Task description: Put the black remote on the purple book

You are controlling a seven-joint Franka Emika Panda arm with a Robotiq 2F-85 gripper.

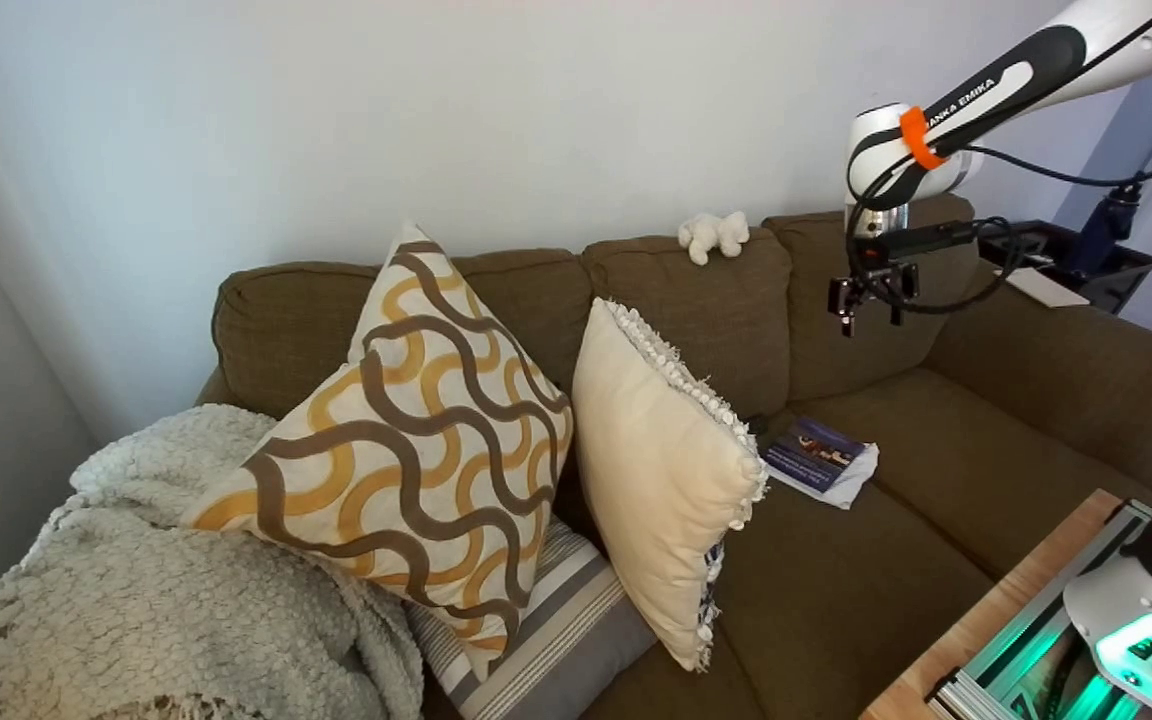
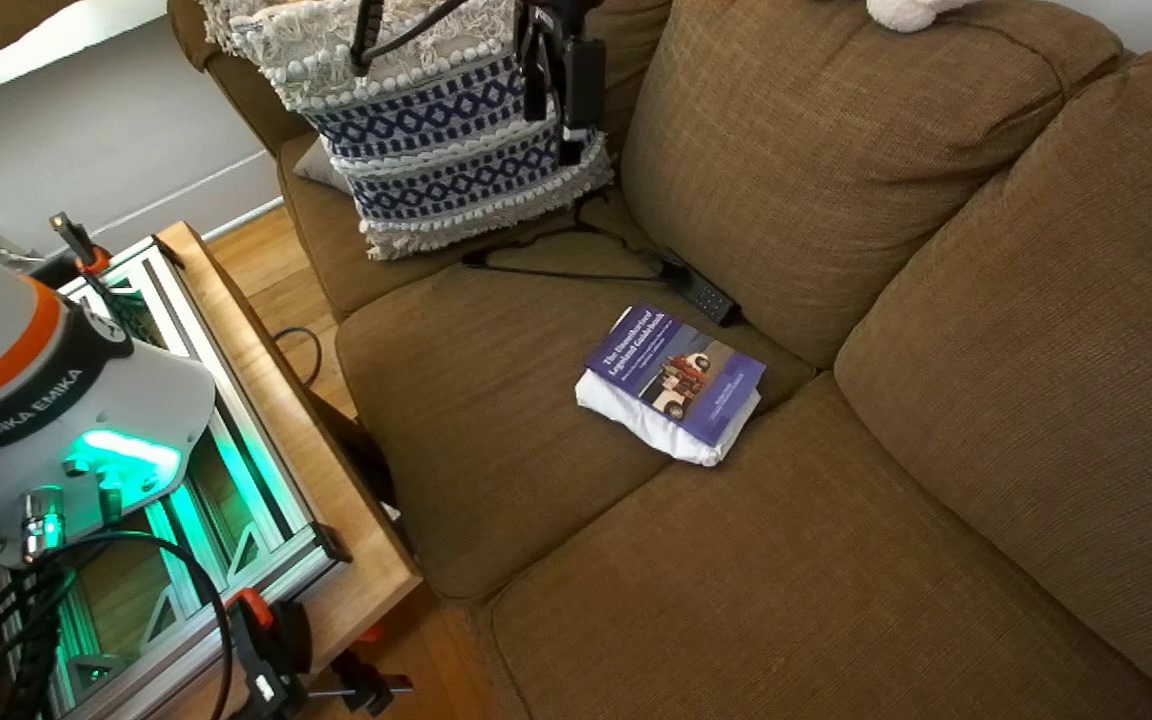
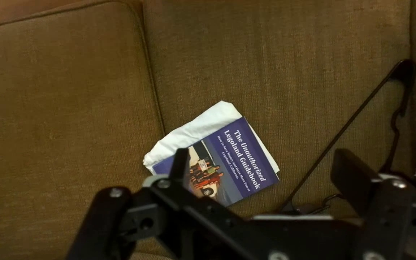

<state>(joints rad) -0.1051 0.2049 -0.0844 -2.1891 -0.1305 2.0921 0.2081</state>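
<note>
Purple-covered, one book (image 2: 678, 372) lies on crumpled white material (image 2: 639, 418) on the sofa (image 2: 836, 570), near one black remote (image 2: 707, 297) that only an exterior view shows plainly, while higher up hangs one gripper (image 3: 263, 162), its two fingers (image 3: 180, 166) standing wide apart.

In an exterior view we find the book (image 2: 676, 375) right of centre, on a cloth or bag (image 2: 631, 412) on the sofa (image 2: 836, 570). Just above it in the frame, the remote (image 2: 709, 298), beside the back cushion (image 2: 816, 170). The hanger (image 2: 566, 273) lies left of the remote, below the throw pillow (image 2: 446, 170); robot base (image 2: 66, 400) on table (image 2: 371, 580), lower left. In an exterior view, upper right, we place the gripper (image 1: 872, 322) above the sofa.
</note>
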